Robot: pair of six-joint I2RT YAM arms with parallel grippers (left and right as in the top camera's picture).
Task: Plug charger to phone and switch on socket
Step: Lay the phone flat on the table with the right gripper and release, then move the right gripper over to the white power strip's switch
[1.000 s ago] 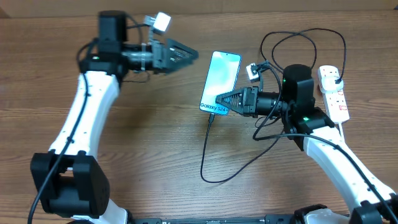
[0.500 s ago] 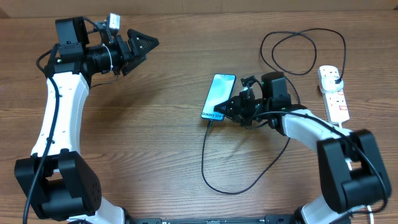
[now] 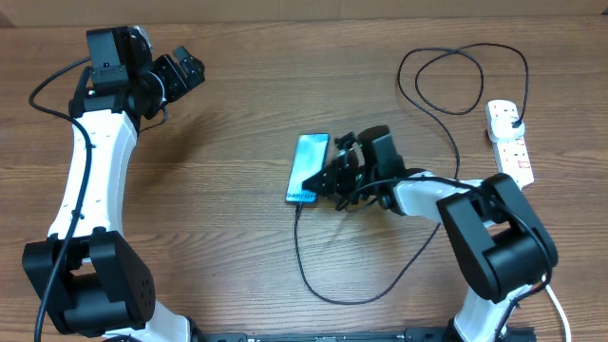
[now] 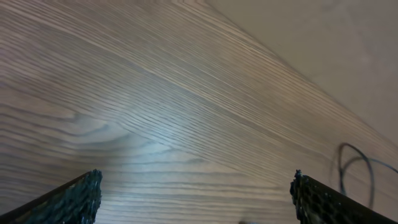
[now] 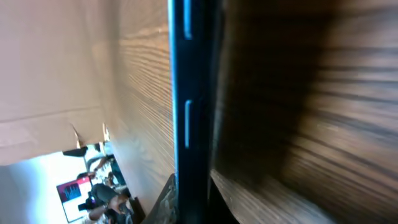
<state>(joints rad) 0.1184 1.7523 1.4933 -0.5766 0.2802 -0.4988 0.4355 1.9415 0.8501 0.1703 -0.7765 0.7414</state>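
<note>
Closed right gripper [image 3: 323, 179] holds slim blue-screened phone [image 3: 309, 163]; white elongated power strip [image 3: 510, 144] lies well rightward, nearer this arm; left gripper [image 3: 185, 71] spread, remote.

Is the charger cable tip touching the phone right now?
Touching. Overhead shows the cable tip meeting the phone at its near short edge, no gap; how deep it sits can't be told.

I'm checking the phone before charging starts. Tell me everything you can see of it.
The phone is a slim, dark-edged slab with a lit light-blue screen facing up. It is held just over the wooden table near the middle, slightly askew. A black cable meets its near short end. The right arm's fingers grip its right long edge.
</note>
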